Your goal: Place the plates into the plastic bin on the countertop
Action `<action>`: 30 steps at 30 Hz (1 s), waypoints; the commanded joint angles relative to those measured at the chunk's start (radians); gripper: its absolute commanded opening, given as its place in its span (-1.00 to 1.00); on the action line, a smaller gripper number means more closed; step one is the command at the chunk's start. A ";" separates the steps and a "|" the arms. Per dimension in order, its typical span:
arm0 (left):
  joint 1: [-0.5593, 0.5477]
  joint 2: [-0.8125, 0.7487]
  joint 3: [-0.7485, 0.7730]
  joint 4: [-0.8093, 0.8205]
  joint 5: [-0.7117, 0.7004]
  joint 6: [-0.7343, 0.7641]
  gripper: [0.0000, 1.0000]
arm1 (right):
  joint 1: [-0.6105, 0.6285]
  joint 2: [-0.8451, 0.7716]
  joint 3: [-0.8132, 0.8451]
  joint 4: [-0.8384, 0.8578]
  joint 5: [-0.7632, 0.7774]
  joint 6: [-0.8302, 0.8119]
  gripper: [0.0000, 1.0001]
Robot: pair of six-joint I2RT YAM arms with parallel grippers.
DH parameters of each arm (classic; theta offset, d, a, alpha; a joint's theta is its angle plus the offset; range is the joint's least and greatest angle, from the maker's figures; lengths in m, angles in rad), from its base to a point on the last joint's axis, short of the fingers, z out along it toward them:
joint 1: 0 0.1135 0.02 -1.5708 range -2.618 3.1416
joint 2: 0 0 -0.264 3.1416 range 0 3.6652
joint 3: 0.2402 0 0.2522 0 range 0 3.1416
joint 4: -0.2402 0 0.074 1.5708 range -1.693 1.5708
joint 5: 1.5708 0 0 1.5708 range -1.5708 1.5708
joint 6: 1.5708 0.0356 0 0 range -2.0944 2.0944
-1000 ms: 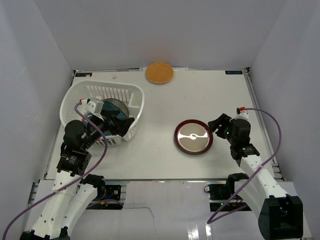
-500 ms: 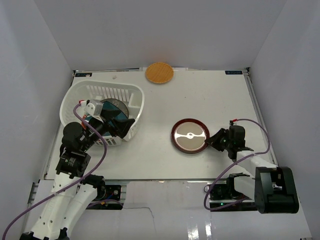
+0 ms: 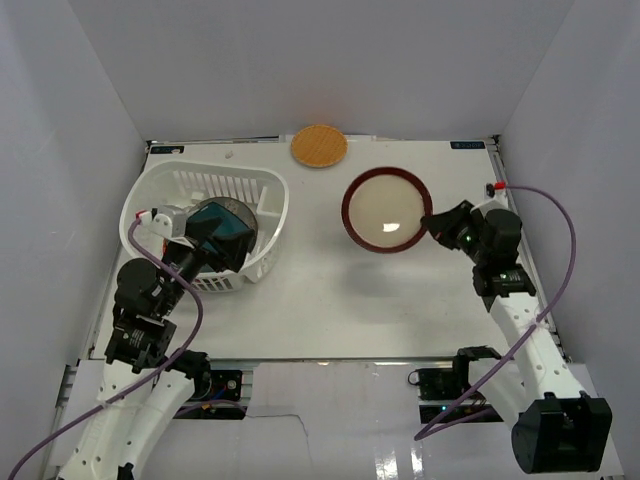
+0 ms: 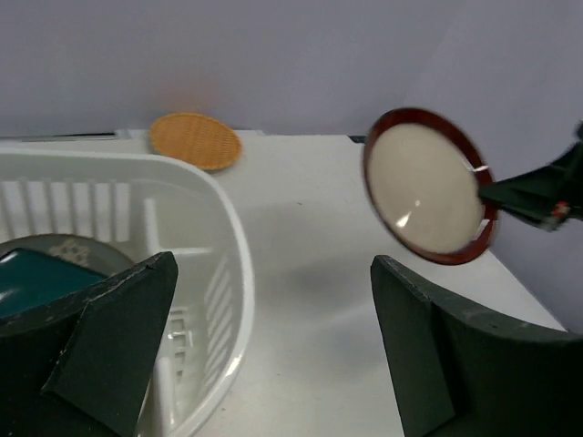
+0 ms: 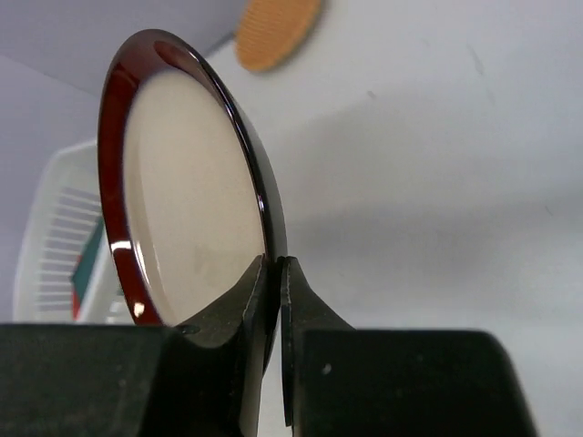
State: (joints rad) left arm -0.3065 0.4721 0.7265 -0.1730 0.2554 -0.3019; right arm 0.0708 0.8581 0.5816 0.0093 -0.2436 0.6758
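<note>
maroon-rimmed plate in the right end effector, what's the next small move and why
Probably swing it left toward the white bin: the right end effector pinches the maroon-rimmed plate by its rim, tilted up off the countertop, and the bin lies to its left.

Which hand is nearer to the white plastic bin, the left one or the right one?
Left. The left hand is open over the bin's near edge. The right hand is well to the bin's right, shut on the maroon-rimmed plate, which it holds above the table.
</note>
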 commanded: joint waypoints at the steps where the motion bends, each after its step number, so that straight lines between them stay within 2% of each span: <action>1: -0.002 -0.039 0.017 -0.091 -0.374 -0.051 0.96 | 0.120 0.044 0.255 0.225 -0.111 0.051 -0.84; 3: -0.002 -0.065 0.017 -0.109 -0.526 -0.069 0.96 | 0.216 0.140 0.331 0.227 -0.025 -0.001 -0.84; 4: -0.002 -0.094 0.014 -0.106 -0.550 -0.081 0.96 | 0.318 0.185 0.375 0.221 -0.001 -0.022 -0.84; 7: -0.002 -0.134 -0.002 -0.095 -0.602 -0.089 0.96 | 0.491 0.379 0.553 0.216 0.064 -0.099 -0.84; 10: -0.002 -0.168 -0.009 -0.091 -0.654 -0.091 0.96 | 0.596 0.600 0.760 0.157 0.073 -0.162 -0.85; 14: -0.003 -0.196 -0.024 -0.071 -0.670 -0.083 0.96 | 0.685 0.891 1.073 0.071 0.044 -0.212 -0.84; 18: -0.006 -0.176 -0.024 -0.069 -0.650 -0.083 0.96 | 0.754 1.088 1.269 -0.008 0.038 -0.249 -0.84; 24: -0.006 -0.147 -0.027 -0.068 -0.633 -0.082 0.96 | 0.811 1.262 1.391 -0.046 0.033 -0.252 -0.84; 26: -0.008 -0.139 -0.029 -0.068 -0.630 -0.080 0.96 | 0.813 1.285 1.402 -0.040 0.040 -0.258 -0.67; 27: -0.008 -0.133 -0.029 -0.066 -0.628 -0.082 0.96 | 0.813 1.286 1.403 -0.032 0.041 -0.260 -0.49; 28: -0.008 -0.125 -0.029 -0.066 -0.627 -0.082 0.96 | 0.813 1.285 1.405 -0.031 0.055 -0.275 -0.02; 30: -0.008 -0.119 -0.032 -0.065 -0.619 -0.080 0.96 | 0.811 1.273 1.405 -0.028 0.073 -0.295 0.35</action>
State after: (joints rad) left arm -0.3099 0.3325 0.7040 -0.2462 -0.3775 -0.3832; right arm 0.8860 2.1796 1.9305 -0.0982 -0.1852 0.4225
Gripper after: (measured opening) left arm 0.979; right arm 0.628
